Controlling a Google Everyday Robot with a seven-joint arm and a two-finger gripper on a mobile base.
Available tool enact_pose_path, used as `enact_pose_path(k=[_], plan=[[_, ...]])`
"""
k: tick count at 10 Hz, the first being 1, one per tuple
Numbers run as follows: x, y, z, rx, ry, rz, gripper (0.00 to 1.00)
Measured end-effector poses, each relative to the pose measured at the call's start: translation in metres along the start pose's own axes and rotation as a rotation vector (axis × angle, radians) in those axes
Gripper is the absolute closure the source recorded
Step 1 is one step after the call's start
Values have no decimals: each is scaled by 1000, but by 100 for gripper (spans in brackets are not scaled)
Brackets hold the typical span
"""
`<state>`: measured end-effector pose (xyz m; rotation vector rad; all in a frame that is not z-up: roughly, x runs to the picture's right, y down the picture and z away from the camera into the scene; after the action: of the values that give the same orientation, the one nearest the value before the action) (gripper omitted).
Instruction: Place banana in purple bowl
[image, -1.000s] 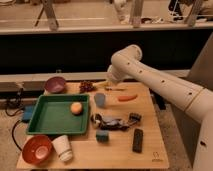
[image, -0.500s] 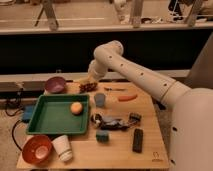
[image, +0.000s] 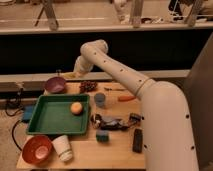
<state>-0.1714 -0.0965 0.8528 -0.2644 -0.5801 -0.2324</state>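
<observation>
The purple bowl (image: 54, 85) sits at the table's back left corner. My gripper (image: 74, 73) is at the end of the white arm, just above and to the right of the bowl's rim. A small pale yellow piece, the banana (image: 67, 75), sticks out of the gripper toward the bowl, held above the table. The gripper is shut on it, and most of the fruit is hidden by the gripper.
A green tray (image: 50, 120) holds a round orange fruit (image: 76, 108). An orange-red bowl (image: 36, 149) and a white cup (image: 62, 147) stand at the front left. Dark grapes (image: 88, 86), a grey cup (image: 100, 99), a carrot (image: 125, 98) and a black bar (image: 137, 140) lie to the right.
The arm has swung left along the table's back edge, carrying the banana from above the table's middle to beside the purple bowl.
</observation>
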Motion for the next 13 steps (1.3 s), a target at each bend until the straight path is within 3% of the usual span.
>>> enact_pose_path(k=[5,10,13], plan=[[-20,-18,46,49,-81,1,100],[-25,-21,66,177,-78,-7,100],[-29,-32,77,210,-67,-4,100]])
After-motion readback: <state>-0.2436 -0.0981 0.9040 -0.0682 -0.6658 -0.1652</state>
